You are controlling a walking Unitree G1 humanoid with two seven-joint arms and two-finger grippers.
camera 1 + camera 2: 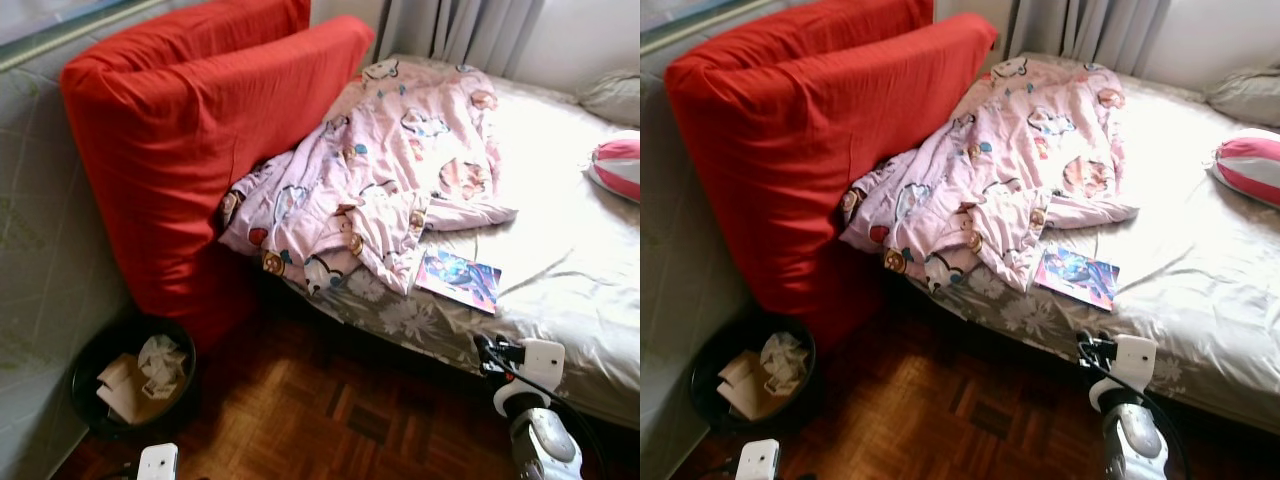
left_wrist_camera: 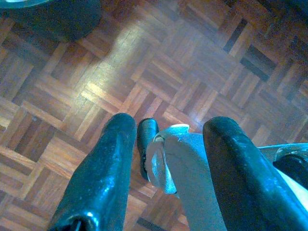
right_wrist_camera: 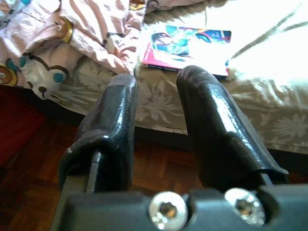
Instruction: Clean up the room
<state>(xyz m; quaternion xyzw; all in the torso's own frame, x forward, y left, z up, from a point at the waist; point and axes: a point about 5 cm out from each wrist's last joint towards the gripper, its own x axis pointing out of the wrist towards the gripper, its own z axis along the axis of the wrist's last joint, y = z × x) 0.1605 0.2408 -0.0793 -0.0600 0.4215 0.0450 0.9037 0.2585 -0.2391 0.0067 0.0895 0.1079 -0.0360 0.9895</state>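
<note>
1. I have the right gripper [image 3: 156, 120] raised toward the near edge of the bed [image 1: 560, 270], its fingers parted by a narrow gap and holding nothing. My guess is that the step in hand is the approach to the first item to tidy.

2. That item looks to be the colourful book [image 1: 458, 279], lying flat near the bed's near edge, just beside the hem of the crumpled pink blanket [image 1: 380, 170]. In the right wrist view it sits ahead of the fingers, its near edge overlapped by the tip of the right-hand one.

3. The next move, as I judge it, calls for reaching further over the edge and spreading the fingers wider to pinch the thin book by its near side.

4. The left gripper [image 2: 168, 159] hangs low over the wooden parquet floor [image 2: 96, 72], fingers moderately apart and empty.

5. A big red cushion [image 1: 190, 130] leans against the bed's left end. On the floor beside it stands a black bin [image 1: 130, 380] holding crumpled paper. A pink-and-white pillow [image 1: 615, 165] rests at the far right edge, with curtains [image 1: 460, 30] behind.
</note>
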